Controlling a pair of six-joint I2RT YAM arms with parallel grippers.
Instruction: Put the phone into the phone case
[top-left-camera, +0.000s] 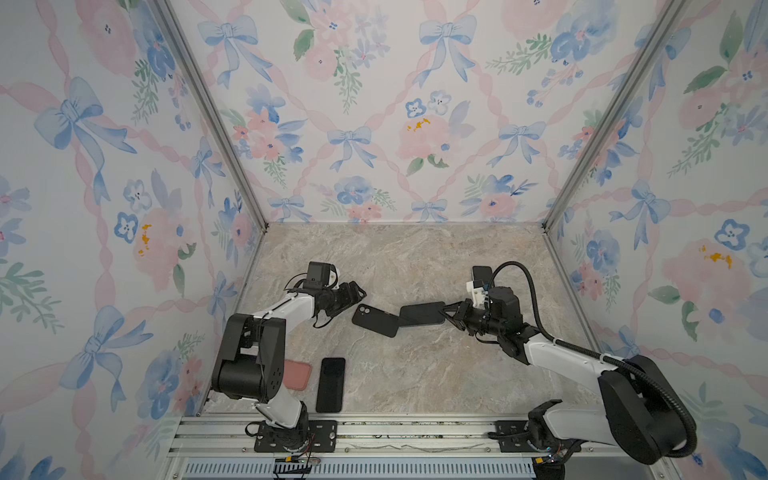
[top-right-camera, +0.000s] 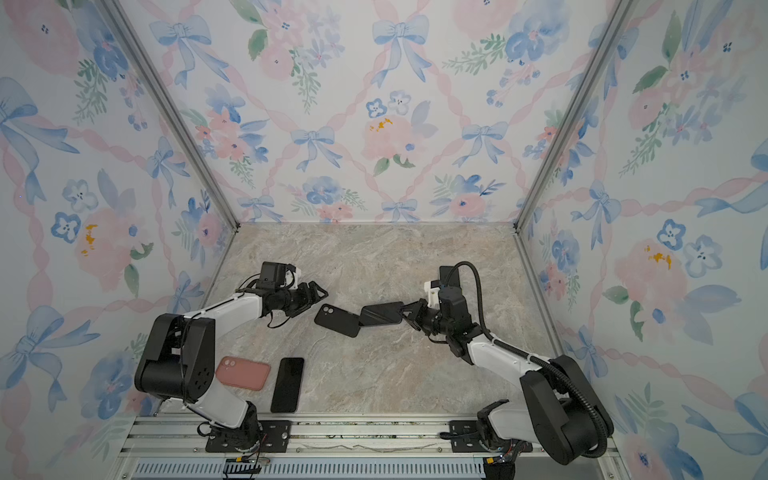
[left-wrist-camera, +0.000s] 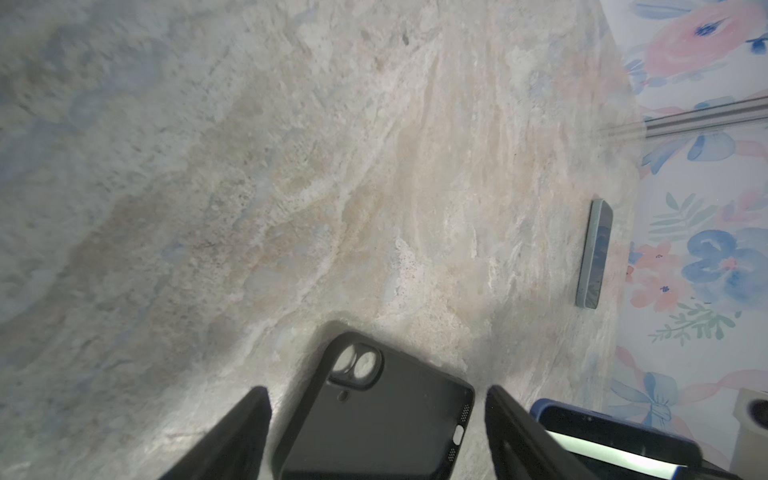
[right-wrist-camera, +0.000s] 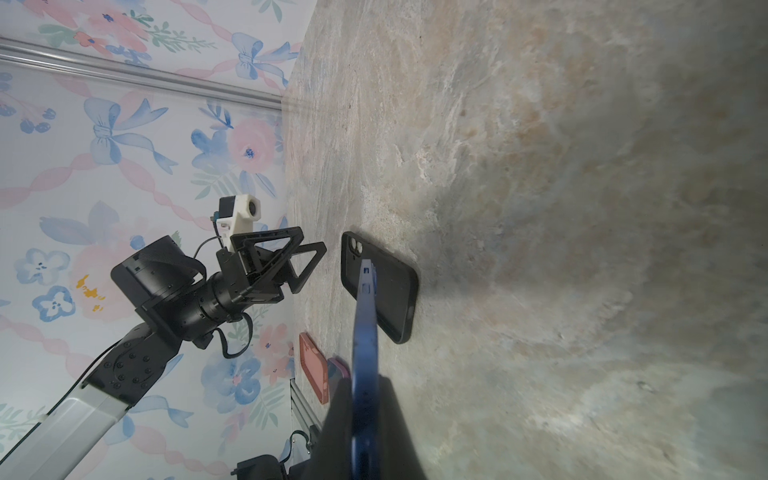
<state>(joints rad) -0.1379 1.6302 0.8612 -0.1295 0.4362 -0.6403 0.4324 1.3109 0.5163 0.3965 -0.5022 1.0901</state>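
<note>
A black phone case (top-left-camera: 375, 320) (top-right-camera: 337, 320) lies hollow side up mid-table, camera cutout toward the left arm. My right gripper (top-left-camera: 446, 311) (top-right-camera: 405, 312) (right-wrist-camera: 365, 386) is shut on a dark blue-edged phone (top-left-camera: 422, 314) (top-right-camera: 381, 313) (right-wrist-camera: 365, 324). The phone's free end is in the air by the case's (right-wrist-camera: 380, 286) near end. My left gripper (top-left-camera: 360, 293) (top-right-camera: 322, 293) (left-wrist-camera: 376, 390) is open just off the case's camera end. Its fingers (left-wrist-camera: 245, 432) show on either side of the case (left-wrist-camera: 374, 419) without touching it. The phone (left-wrist-camera: 615, 432) sits beyond one finger.
A pink case (top-left-camera: 297, 374) (top-right-camera: 243, 372) and a black phone (top-left-camera: 330, 384) (top-right-camera: 286, 384) lie at the front left by the left arm's base. Another phone (top-left-camera: 481, 273) (left-wrist-camera: 594, 253) lies near the right wall behind the right wrist. Floral walls enclose three sides.
</note>
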